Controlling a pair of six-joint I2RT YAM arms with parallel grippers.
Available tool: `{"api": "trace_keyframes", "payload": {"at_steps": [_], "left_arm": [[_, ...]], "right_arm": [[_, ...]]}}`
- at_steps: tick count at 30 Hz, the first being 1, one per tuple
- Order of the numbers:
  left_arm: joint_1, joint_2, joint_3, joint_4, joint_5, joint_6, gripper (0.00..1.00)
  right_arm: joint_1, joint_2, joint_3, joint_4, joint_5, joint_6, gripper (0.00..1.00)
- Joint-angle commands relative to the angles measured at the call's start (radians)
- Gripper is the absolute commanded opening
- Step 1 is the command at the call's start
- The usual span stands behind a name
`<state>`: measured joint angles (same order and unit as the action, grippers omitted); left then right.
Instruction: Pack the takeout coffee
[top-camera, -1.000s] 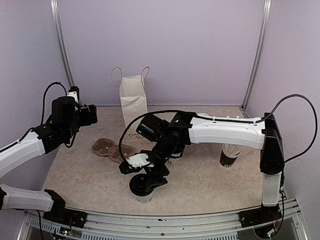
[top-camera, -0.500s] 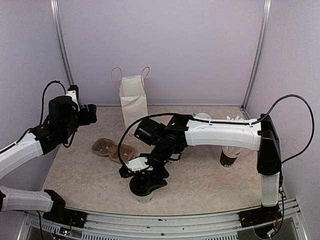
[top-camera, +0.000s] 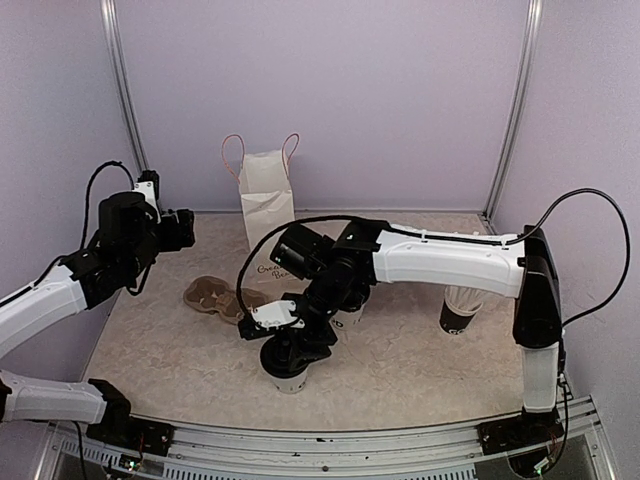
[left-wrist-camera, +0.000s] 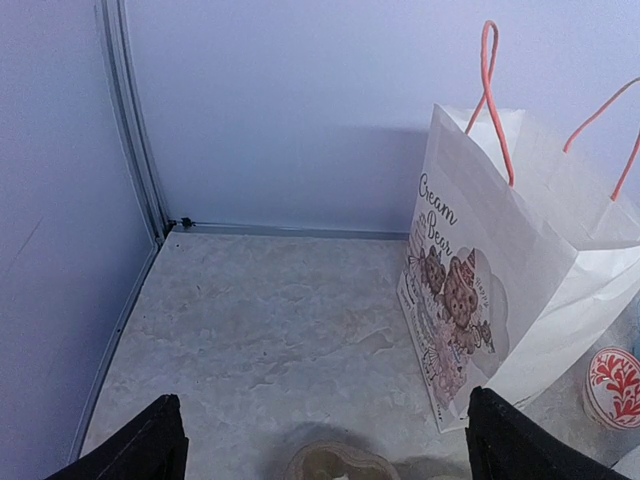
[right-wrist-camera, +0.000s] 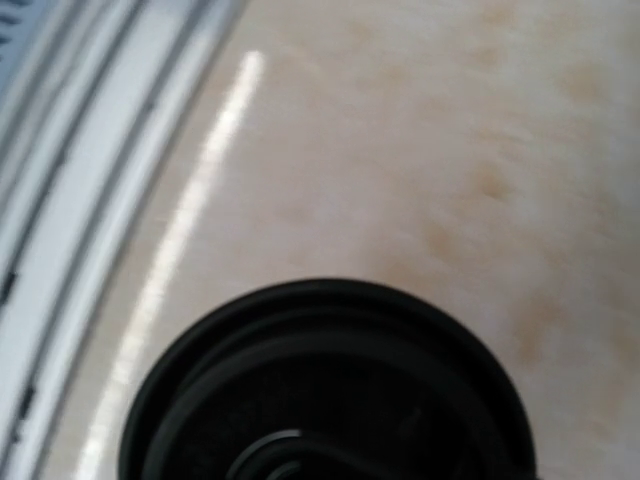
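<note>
Since a second ago, the right pincer (top-camera: 287, 350) and its lidded cup (top-camera: 289, 372) have shifted slightly back from the near rail. The grip appears clamped from above on the lid (right-wrist-camera: 330, 400), presumably to keep the cup upright. The cup sits front-centre over the tabletop (top-camera: 400, 370). The left pincer (left-wrist-camera: 325, 455) is spread, empty and facing the paper bag (left-wrist-camera: 500, 290), whose interior is unseen. The pulp carrier (top-camera: 213, 296) wells look empty.

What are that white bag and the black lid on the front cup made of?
The bag looks like matte white paper: sharp creases, printed bears, pink cord handles. The lid looks like smooth black plastic with a moulded rim and faint sheen, though that view is blurred.
</note>
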<state>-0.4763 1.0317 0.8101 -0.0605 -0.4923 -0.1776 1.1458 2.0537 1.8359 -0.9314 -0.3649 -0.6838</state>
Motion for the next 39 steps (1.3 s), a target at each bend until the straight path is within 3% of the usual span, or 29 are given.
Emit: {"api": "trace_keyframes", "payload": {"at_steps": [1,15,25,36,39], "left_arm": [[0.007,0.011,0.004,-0.011,0.019,0.012,0.95],[0.007,0.028,0.006,-0.016,0.032,0.01,0.95],[0.007,0.048,0.031,-0.021,0.055,-0.028,0.94],[0.005,0.269,0.392,-0.143,0.195,-0.142,0.86],[0.004,0.35,0.474,-0.166,0.227,-0.163,0.86]], "right_arm": [[-0.092,-0.004,0.102,0.004,0.038,0.039,0.71],[-0.275,0.079,0.211,0.063,0.173,0.079,0.71],[-0.324,0.131,0.245,0.065,0.196,0.117,0.73],[-0.343,0.167,0.273,0.024,0.154,0.14,0.84],[-0.349,0.162,0.296,0.001,0.125,0.156,0.93]]}}
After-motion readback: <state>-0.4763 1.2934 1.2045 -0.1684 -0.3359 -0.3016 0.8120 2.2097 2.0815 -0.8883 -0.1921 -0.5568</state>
